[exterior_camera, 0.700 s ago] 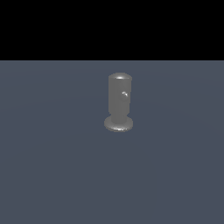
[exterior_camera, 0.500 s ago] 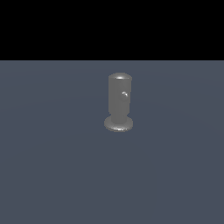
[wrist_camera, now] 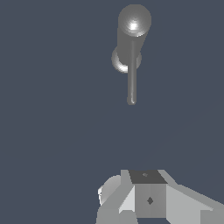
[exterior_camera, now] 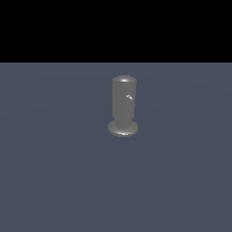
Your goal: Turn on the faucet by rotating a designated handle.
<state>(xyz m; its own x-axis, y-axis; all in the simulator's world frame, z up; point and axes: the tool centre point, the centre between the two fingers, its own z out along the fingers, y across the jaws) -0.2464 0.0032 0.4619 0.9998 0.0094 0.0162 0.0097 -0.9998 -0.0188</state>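
We see a flat blue-grey floor [exterior_camera: 54, 181] filling the scene, and on it the faucet [exterior_camera: 123, 106] standing upright, a little right of centre in the exterior view and toward the far part of the floor. It is a dull grey cylinder with a domed top, a narrower neck and a round flared base resting on the floor.

The handle [wrist_camera: 131, 74] is a thin grey rod jutting sideways from the faucet's upper part; in the exterior view it points almost straight at the camera and shows only as a small bright tip [exterior_camera: 129, 97].

In the wrist view the gripper [wrist_camera: 146, 199] appears only as grey blocky housing, well apart from the faucet [wrist_camera: 133, 26], with the handle's rounded tip pointing toward it. Its fingers are not visible, so we cannot tell whether it is released or clenched.

We can read no writing or labels anywhere.
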